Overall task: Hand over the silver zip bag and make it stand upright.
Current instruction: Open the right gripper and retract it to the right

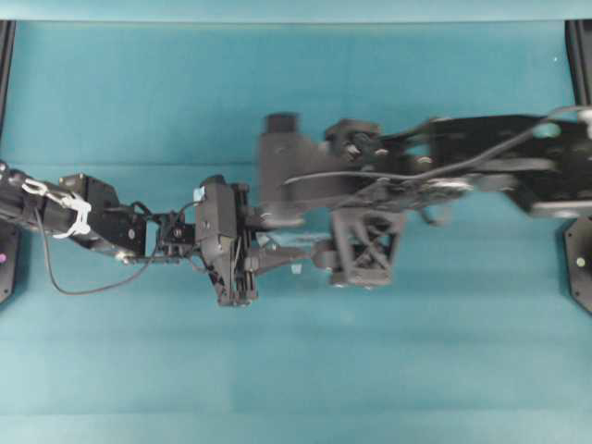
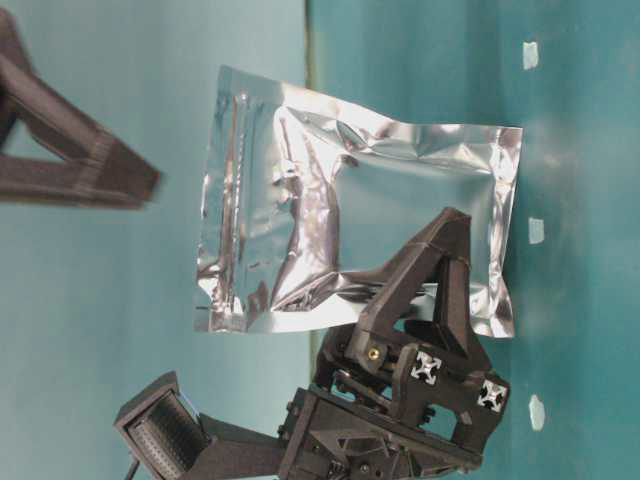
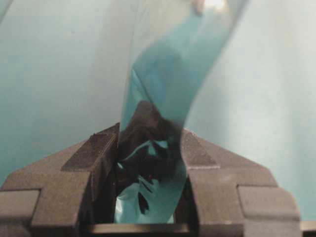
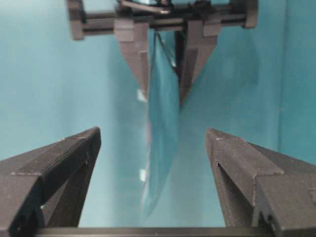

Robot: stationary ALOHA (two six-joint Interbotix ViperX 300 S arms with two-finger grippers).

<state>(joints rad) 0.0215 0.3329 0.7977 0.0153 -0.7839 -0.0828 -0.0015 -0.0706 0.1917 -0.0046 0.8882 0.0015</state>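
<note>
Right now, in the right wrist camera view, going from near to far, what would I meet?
Right gripper, open → shiny silver foil zip bag, seen edge-on → left gripper, open around the bag's far end.

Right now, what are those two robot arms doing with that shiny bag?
The left gripper is open around one edge of the silver zip bag and not holding it up. The right gripper has its fingers spread wide and is not touching the bag, so the hand-over looks done. The bag is standing on the teal table.
</note>
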